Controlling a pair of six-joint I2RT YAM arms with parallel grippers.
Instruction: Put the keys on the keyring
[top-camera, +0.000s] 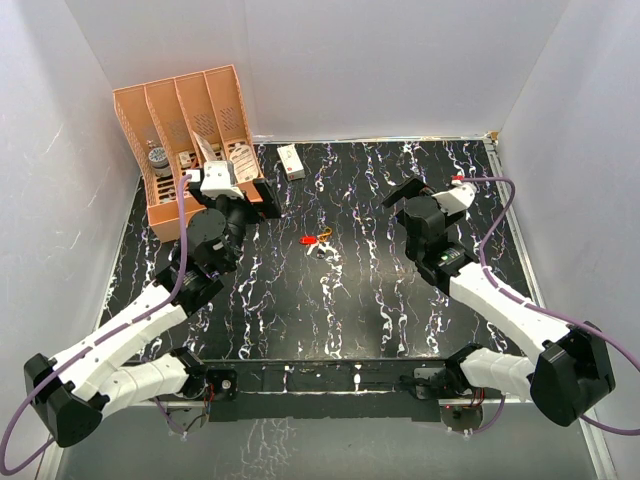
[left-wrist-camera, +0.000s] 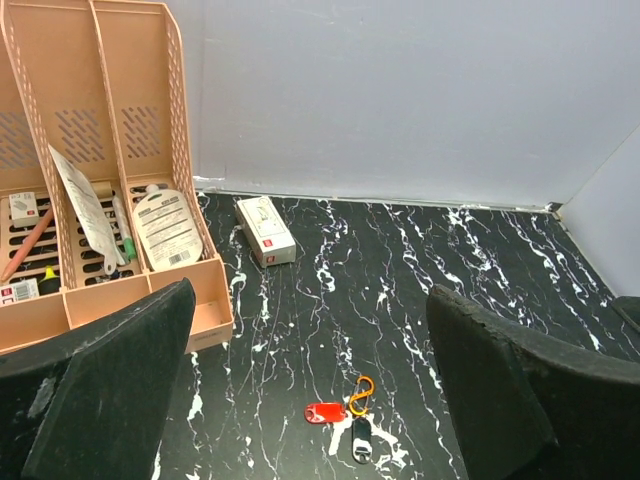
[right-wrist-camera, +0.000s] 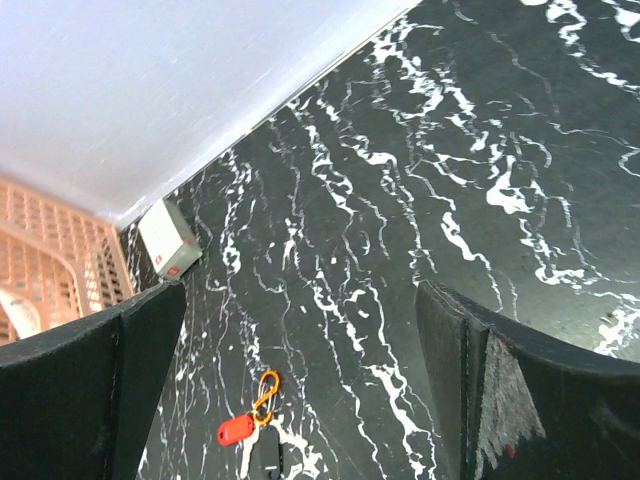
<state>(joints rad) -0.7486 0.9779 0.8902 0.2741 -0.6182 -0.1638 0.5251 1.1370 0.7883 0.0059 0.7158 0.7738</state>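
The red-headed key (left-wrist-camera: 325, 412), the black-headed key (left-wrist-camera: 361, 438) and the orange-yellow keyring (left-wrist-camera: 361, 395) lie bunched together on the black marbled table (left-wrist-camera: 480, 250). The keyring's lower loop touches both key heads; I cannot tell whether they are threaded on it. In the top view the bunch (top-camera: 317, 241) lies mid-table between the arms. My left gripper (top-camera: 252, 208) is open and empty, left of the bunch. My right gripper (top-camera: 405, 200) is open and empty, to its right. The right wrist view shows the keyring (right-wrist-camera: 266, 396), the red key (right-wrist-camera: 235, 430) and the black key (right-wrist-camera: 266, 455).
A peach slotted organizer (top-camera: 190, 120) with papers and small items stands at the back left, close to my left gripper. A small white box (top-camera: 291, 161) lies near the back wall. White walls enclose the table on three sides.
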